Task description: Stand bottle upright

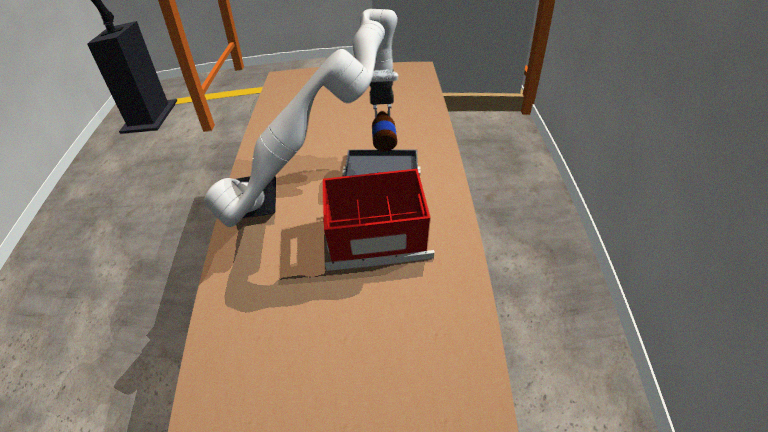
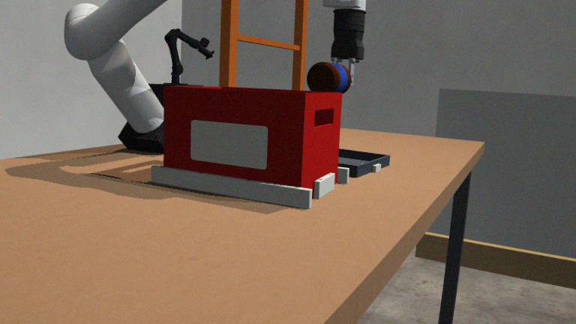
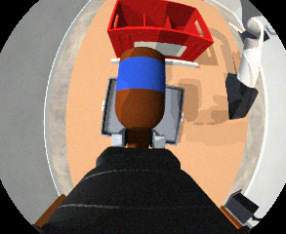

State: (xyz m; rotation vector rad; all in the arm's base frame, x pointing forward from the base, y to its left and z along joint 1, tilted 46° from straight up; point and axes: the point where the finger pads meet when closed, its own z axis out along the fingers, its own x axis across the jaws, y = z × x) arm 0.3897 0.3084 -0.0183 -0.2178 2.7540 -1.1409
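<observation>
My gripper is shut on the brown bottle with a blue label and holds it high in the air above the dark grey tray. The bottle lies roughly level, its round base toward the red crate. In the wrist view the bottle points toward the crate, with the tray straight below it. The tray sits flat on the table just behind the crate. The crate stands level, its divided inside empty.
Light grey stop blocks border the crate's base. The arm's base stands left of the crate. An orange rack and a grey cabinet stand beyond the table's far end. The table's right edge is near the tray.
</observation>
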